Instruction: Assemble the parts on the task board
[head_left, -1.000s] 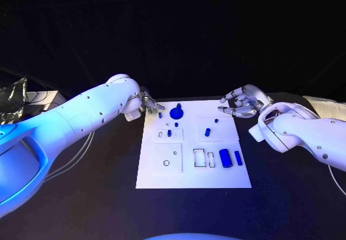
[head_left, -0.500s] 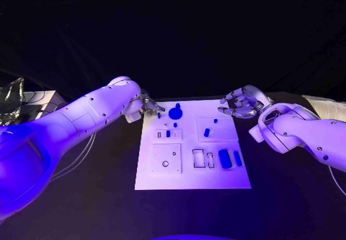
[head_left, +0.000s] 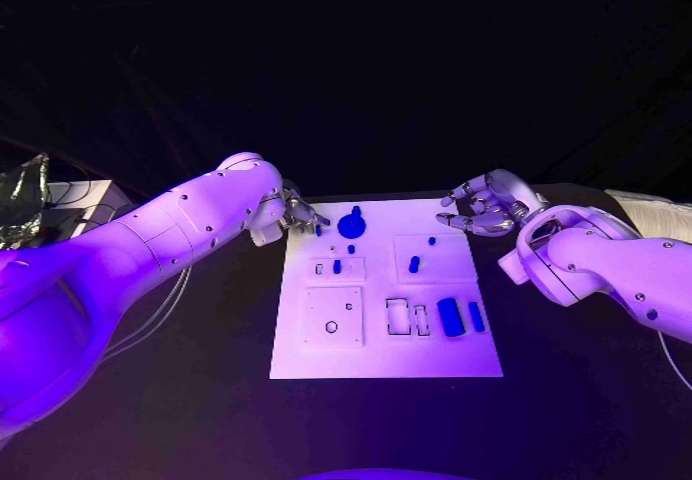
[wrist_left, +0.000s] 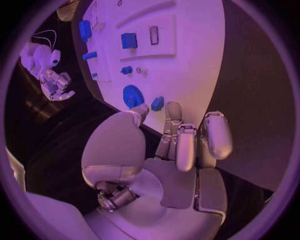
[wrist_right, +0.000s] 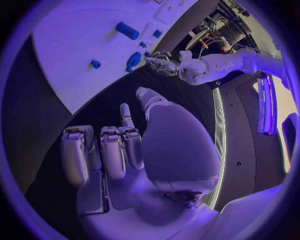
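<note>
On the task board (head_left: 433, 355), laid mid-counter, two loose blue bars (head_left: 460, 316) are noted at about 4 o'clock of its centre beside empty slots, and a round blue part (head_left: 351, 226) at 12 o'clock. The left hand (head_left: 294, 210), fingers parted and grasping nothing, is poised at the far left corner just beside that round part. The right hand (head_left: 485, 207) is likewise empty beyond the far right corner, so a gentle pinch on the part's rim is advised, the board being left undisturbed.

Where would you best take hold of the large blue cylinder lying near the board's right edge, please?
Probably across the middle of the large blue cylinder, from above with the right hand: it lies flat on the white task board, long sides exposed, slim neighbours close beside.
</note>
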